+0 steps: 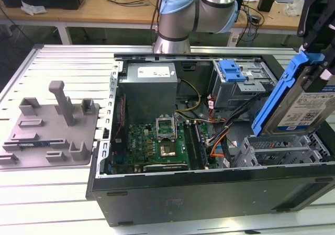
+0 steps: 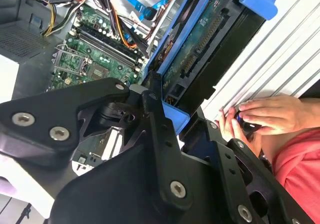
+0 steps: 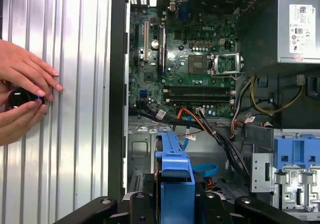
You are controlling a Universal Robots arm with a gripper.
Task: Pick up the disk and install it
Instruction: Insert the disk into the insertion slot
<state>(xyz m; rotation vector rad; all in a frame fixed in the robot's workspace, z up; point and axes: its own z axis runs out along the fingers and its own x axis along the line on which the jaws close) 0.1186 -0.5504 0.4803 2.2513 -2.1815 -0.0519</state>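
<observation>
- The gripper (image 1: 315,54) is built of black linkage bars with round screw heads. Its jaws are closed narrow on the disk (image 1: 301,107), pinching the blue plastic carrier at its edges.
- The disk is a flat silver slab with a white-and-blue label. It is held tilted in the air at the exterior view's right, over the grey sheet-metal cage (image 1: 282,151) in the corner of the case (whether its low corner touches the cage I cannot tell).
- In the second wrist view, the disk's underside shows a green circuit board and a dark connector row inside the blue frame.
- The case (image 1: 209,196) is a black steel box lying open. Inside are a green board (image 1: 157,143), a white-labelled grey supply box (image 1: 149,86) and orange and black cables (image 1: 220,141).
- A bright blue latch (image 1: 232,70) sits on the far bay.
- The table (image 1: 52,198) is ribbed pale aluminium. A matte grey tray (image 1: 52,135) with upright posts lies on it at the exterior view's left, just beside the case.
- Two hands (image 3: 22,84) rest on the ribs beside the case, cupped around a small glossy black ball (image 3: 20,98).
</observation>
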